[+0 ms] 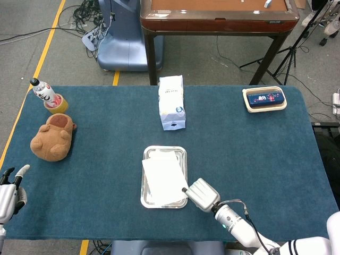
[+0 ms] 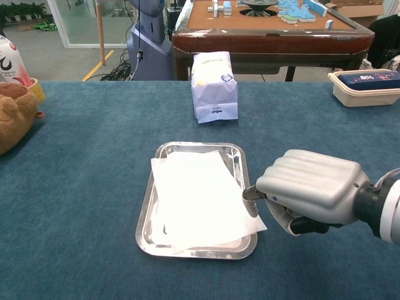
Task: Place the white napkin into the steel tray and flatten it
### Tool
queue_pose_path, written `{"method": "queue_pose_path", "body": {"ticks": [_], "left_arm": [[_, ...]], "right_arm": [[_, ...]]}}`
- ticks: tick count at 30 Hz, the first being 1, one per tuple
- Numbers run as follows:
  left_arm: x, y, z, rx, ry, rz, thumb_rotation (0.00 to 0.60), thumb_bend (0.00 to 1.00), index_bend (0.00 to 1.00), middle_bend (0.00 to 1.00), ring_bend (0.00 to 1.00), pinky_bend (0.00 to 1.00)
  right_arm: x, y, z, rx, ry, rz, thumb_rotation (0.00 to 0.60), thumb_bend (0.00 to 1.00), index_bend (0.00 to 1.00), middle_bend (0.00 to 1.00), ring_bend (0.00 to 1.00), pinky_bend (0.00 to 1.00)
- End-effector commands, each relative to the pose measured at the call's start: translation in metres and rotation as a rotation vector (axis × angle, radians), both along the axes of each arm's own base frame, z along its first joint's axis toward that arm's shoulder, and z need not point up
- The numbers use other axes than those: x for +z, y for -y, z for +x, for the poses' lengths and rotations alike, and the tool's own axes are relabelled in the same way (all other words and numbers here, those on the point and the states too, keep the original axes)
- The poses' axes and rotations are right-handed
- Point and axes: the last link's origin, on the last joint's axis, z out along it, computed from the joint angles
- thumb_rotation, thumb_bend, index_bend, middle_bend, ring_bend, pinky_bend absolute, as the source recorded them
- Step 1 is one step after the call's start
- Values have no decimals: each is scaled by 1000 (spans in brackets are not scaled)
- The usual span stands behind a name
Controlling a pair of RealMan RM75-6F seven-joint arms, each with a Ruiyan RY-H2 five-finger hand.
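The white napkin (image 1: 163, 178) (image 2: 201, 198) lies spread in the steel tray (image 1: 147, 201) (image 2: 147, 222) at the table's front middle; its near right corner hangs over the tray's right rim. My right hand (image 1: 201, 194) (image 2: 309, 189) sits just right of the tray with its fingers curled in, one fingertip (image 2: 249, 197) touching the napkin's overhanging right edge. It holds nothing. My left hand (image 1: 9, 191) shows only in the head view, at the table's front left corner, far from the tray, fingers apart and empty.
A white tissue pack (image 1: 171, 102) (image 2: 214, 85) stands behind the tray. A brown plush toy (image 1: 52, 137) and a bottle in a yellow cup (image 1: 47, 94) sit at the left. A cream box with a blue case (image 1: 264, 99) is at the back right.
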Motion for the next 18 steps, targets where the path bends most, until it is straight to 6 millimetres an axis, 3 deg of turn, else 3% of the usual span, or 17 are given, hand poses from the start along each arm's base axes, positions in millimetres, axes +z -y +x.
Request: {"method": "queue_pose_path", "body": {"ticks": [1, 18], "left_arm": [[0, 0, 0, 0, 1, 1, 600, 4, 147, 138, 115, 345], [2, 1, 0, 0, 5, 3, 600, 4, 147, 138, 115, 345]], "right_arm": [[-2, 0, 0, -3, 1, 2, 600, 1000, 397, 1000, 1000, 1000], [-14, 1, 1, -18, 11, 20, 600, 1000, 397, 1000, 1000, 1000]]}}
